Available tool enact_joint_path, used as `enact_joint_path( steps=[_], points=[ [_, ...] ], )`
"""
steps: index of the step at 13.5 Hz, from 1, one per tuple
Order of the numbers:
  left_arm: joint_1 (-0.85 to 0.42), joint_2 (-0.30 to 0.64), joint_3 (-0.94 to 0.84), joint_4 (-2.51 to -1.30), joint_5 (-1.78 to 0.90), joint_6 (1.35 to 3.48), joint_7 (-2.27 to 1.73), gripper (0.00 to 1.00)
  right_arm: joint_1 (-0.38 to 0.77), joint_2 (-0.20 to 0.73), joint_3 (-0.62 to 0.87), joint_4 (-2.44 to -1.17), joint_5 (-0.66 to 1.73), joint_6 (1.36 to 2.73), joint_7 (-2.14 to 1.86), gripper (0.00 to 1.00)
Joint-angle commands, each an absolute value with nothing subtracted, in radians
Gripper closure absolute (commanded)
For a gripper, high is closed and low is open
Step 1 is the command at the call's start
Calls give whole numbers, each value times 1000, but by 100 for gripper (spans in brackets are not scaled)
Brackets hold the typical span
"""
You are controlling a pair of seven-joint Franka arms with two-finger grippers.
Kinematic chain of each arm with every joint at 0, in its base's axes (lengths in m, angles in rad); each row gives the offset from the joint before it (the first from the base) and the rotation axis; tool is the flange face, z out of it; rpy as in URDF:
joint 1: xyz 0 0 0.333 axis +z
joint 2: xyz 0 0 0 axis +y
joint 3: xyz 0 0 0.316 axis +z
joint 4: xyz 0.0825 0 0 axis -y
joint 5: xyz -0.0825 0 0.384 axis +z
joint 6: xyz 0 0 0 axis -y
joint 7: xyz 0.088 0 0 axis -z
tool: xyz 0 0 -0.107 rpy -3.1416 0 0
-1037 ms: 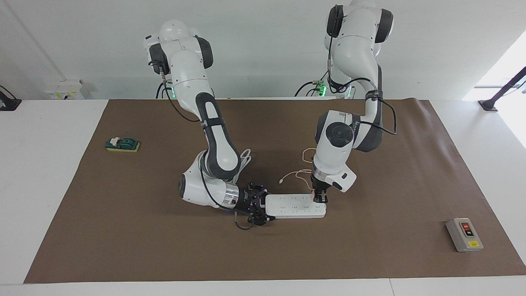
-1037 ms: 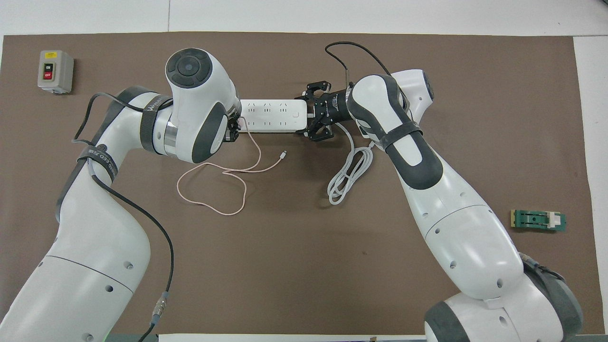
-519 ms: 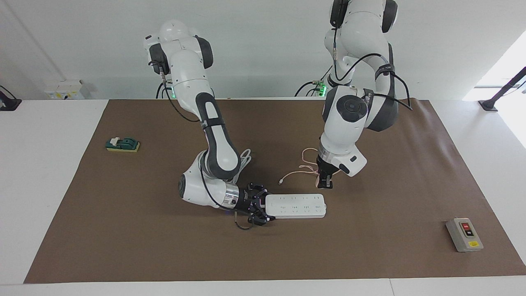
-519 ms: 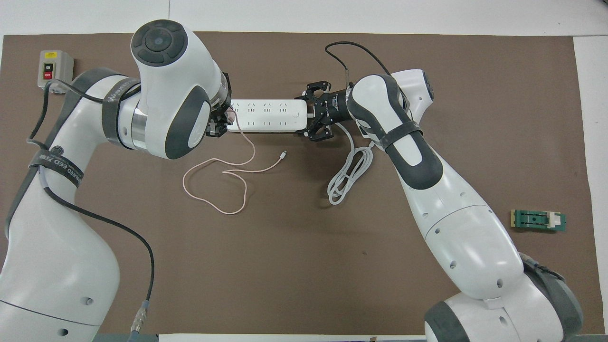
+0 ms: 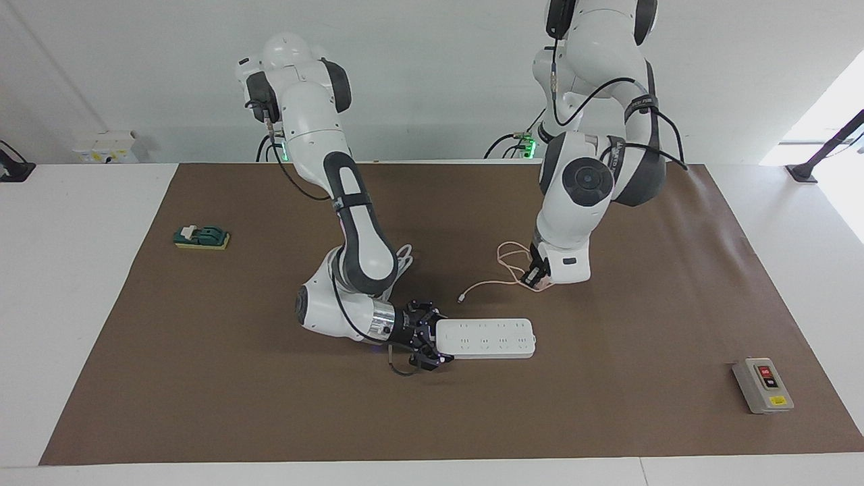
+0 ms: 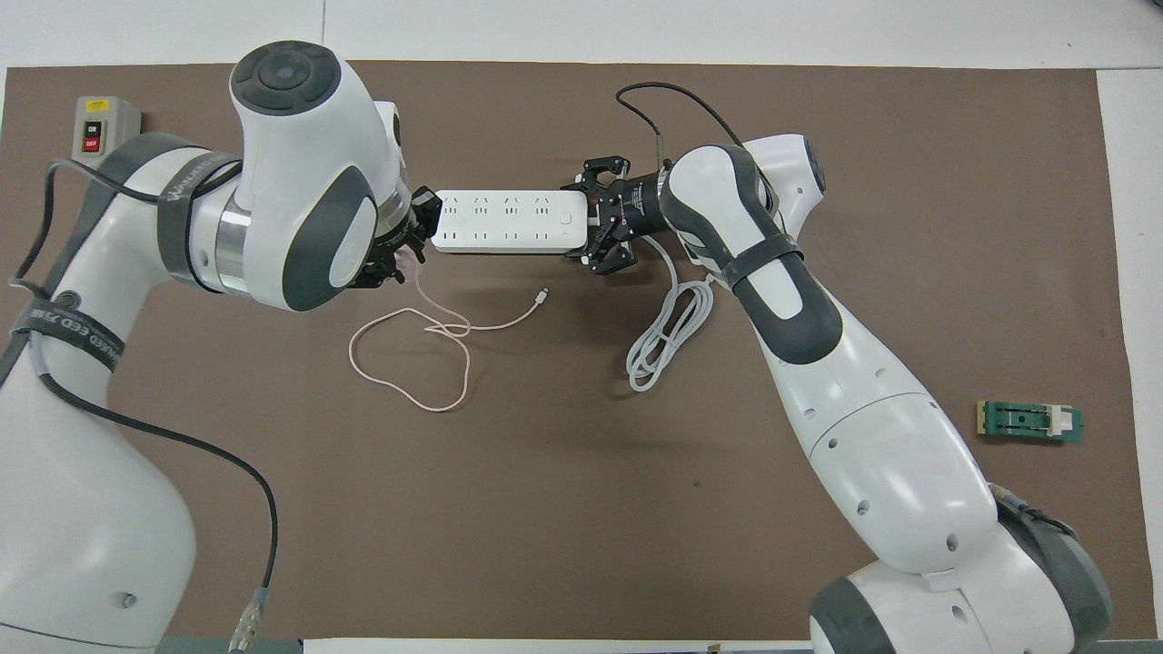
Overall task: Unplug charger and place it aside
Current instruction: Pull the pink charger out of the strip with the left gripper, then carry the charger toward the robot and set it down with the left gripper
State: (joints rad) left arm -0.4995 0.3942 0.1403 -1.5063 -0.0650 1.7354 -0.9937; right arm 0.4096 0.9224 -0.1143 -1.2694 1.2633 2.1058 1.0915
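The charger [image 5: 538, 285] is out of the white power strip [image 5: 484, 338] and sits between the fingers of my left gripper [image 5: 536, 278]. The gripper holds it high over the mat, nearer to the robots than the strip. In the overhead view the left gripper [image 6: 400, 259] and charger [image 6: 406, 263] are just off the strip's [image 6: 504, 221] end. The thin pink cable [image 6: 427, 363] trails in loops on the mat. My right gripper [image 5: 425, 344] lies low and is open around the strip's other end, also seen from overhead [image 6: 601, 218].
A coiled thick white cord [image 6: 668, 336] lies by the right arm. A grey on/off switch box [image 5: 763, 385] stands toward the left arm's end of the table. A green block [image 5: 200, 236] lies toward the right arm's end.
My left gripper pulled the charger up out of the power strip and carried it toward the robots. The cable shifted with it. The right gripper stayed on the strip.
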Motion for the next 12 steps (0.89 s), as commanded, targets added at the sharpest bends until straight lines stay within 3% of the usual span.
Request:
enact_joint_path(
  steps=[1, 8, 12],
  points=[
    [-447, 260, 141, -1649, -74, 1712, -736, 100, 414, 936, -112, -1270, 1256, 2109, 1060, 0],
    [-298, 137, 144, -1828, -58, 1744, -194, 100, 373, 865, -124, -1334, 1246, 2014, 1068, 0],
    [-134, 37, 141, -2064, -31, 1963, 76, 100, 368, 760, -192, -1431, 1187, 1927, 1068, 0]
  ],
)
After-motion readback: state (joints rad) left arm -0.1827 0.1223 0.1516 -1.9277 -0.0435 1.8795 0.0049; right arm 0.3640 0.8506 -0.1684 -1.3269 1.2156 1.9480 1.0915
